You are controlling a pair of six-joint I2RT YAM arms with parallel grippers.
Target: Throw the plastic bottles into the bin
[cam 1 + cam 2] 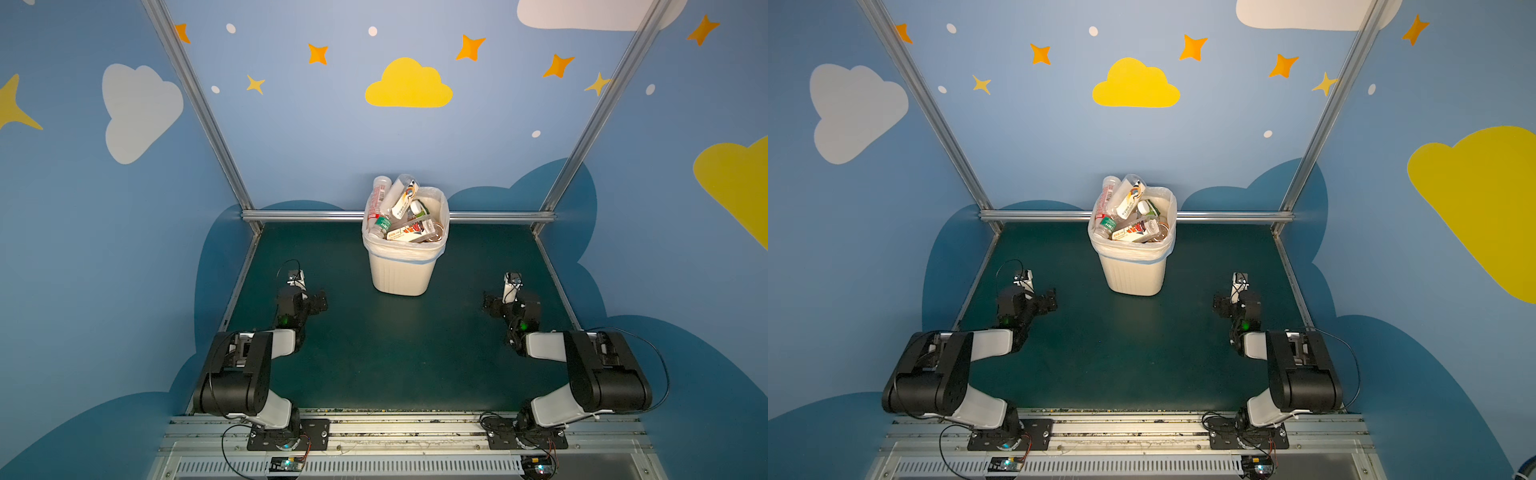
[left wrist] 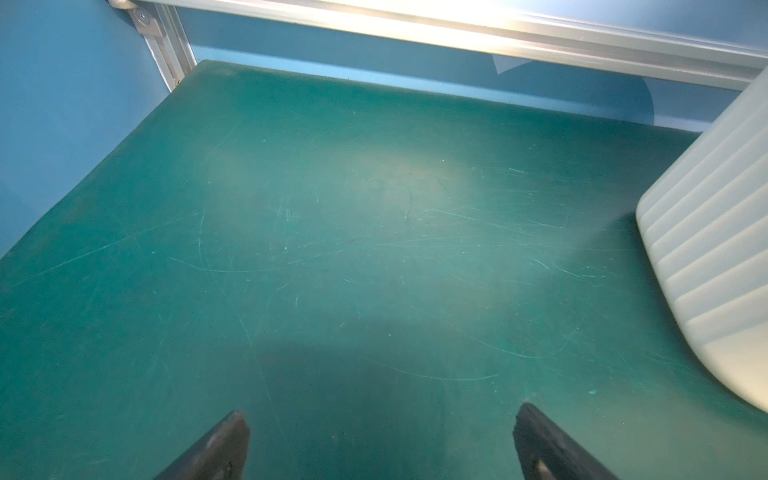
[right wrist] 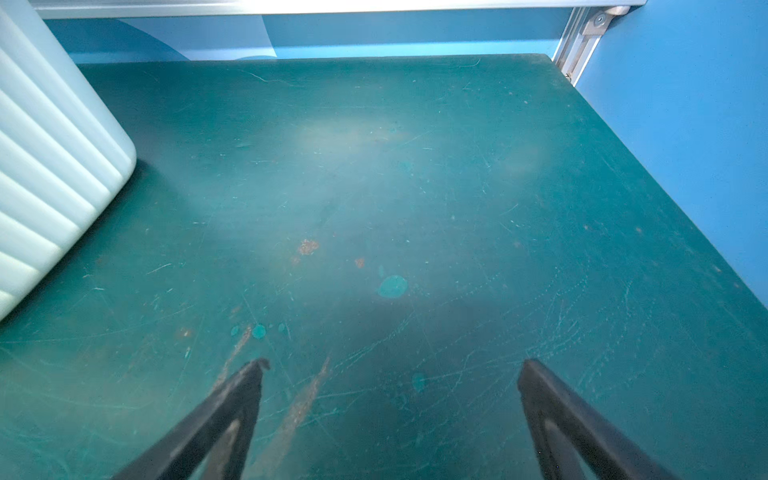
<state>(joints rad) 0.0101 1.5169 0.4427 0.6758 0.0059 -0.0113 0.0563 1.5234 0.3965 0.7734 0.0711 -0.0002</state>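
The bin [image 1: 401, 276] [image 1: 1133, 276], cream-white with a bag liner over its rim, stands at the back middle of the green mat. Several plastic bottles [image 1: 398, 210] [image 1: 1128, 210] are piled inside it, and some stick out above the rim. No bottle lies on the mat in any view. My left gripper [image 1: 320, 301] [image 1: 1051, 300] [image 2: 382, 413] hovers low, left of and nearer than the bin, open and empty. My right gripper [image 1: 491, 303] [image 1: 1220, 305] [image 3: 394, 365] mirrors it on the right, open and empty. Each wrist view catches the bin's ribbed wall [image 2: 715, 249] [image 3: 50, 166] at its edge.
The scratched green mat [image 1: 395, 353] is bounded by blue walls and an aluminium rail [image 1: 311, 215] along the back, with slanted posts at both rear corners. Both arm bases are bolted to the metal rail [image 1: 415, 432] at the front edge.
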